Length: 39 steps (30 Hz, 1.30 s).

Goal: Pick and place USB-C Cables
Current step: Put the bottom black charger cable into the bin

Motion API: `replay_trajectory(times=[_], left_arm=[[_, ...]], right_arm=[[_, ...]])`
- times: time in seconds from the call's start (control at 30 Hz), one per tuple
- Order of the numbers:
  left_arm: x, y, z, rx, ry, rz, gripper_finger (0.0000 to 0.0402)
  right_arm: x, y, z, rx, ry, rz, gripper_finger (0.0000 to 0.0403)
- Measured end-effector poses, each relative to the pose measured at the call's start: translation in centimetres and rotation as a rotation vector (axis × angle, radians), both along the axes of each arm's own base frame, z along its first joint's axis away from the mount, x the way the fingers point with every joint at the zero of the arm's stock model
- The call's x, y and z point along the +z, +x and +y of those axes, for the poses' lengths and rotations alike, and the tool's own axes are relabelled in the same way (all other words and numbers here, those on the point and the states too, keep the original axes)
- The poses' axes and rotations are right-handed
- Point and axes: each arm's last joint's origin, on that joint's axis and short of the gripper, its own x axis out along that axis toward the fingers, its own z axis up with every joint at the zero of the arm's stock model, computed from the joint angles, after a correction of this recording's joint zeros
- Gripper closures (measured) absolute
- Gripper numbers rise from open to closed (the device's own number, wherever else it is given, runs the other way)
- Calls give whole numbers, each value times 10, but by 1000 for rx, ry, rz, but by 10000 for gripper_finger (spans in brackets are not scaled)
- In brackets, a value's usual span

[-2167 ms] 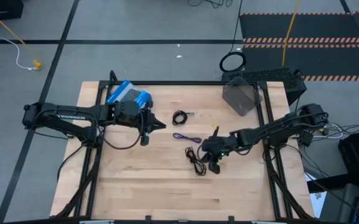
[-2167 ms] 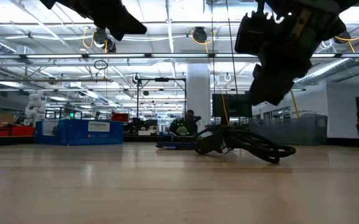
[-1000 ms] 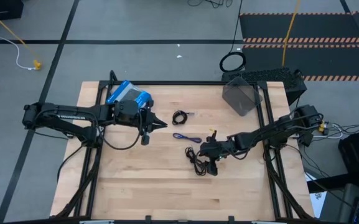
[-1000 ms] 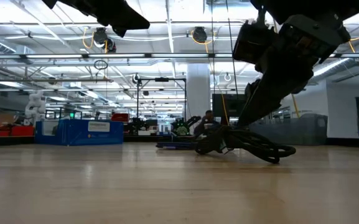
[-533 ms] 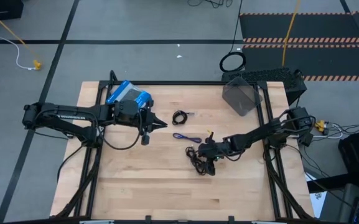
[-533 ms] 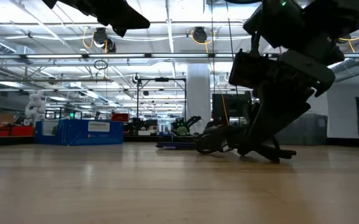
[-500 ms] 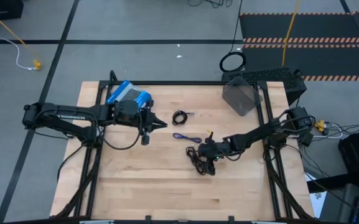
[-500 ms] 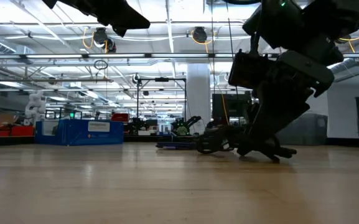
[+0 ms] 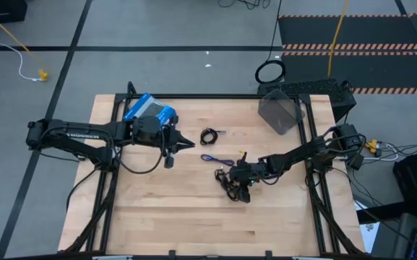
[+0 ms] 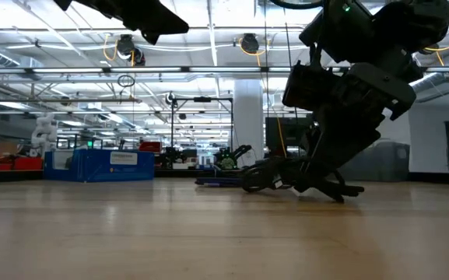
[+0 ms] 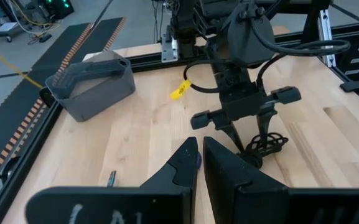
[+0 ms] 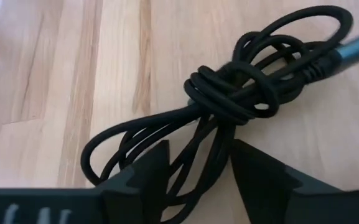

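A black USB-C cable [image 12: 241,93], tied in a knotted bundle, lies on the wooden table [image 9: 165,217] right of centre. My right gripper [image 12: 201,171] is down over it, open, one finger on each side of its loose loops. A blue-purple cable [image 9: 216,159] and a black cable coiled in a small ring [image 9: 208,136] lie farther back on the table. My left gripper [image 9: 188,145] hovers shut over the table's left half, holding nothing. My right gripper straddles the loose loops [image 12: 188,155] at one end of the black cable bundle, slanting down from the table's right side. Whether its fingers [image 12: 145,171] touch the strands, I cannot tell. The bundle lies flat on the table.
A grey bin [image 9: 279,112] stands at the table's far right corner. A blue-and-grey box [image 9: 149,110] sits at the far left beside my left arm. A large black cable hoop [image 9: 269,72] lies on the floor beyond the table. Bare wood spans the near half.
My right gripper has come down to the table over the black cable bundle and shifted a little toward the table's left edge, so its fingers now straddle the loops.
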Motion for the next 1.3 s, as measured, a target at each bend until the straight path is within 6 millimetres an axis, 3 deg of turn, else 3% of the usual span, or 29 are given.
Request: replay_trajectory(times=[0.33,0.9,1.3], left_arm=[[0,0,0,0,0,-2,371],[0,0,0,-8,21,-3,371],[0,0,0,-10,26,-5,371]], right_arm=[[1,2,-2,40,-42,-34,316],[2,2,-2,78,-77,-52,383],[43,-6,-4,58,-113,-188,384]])
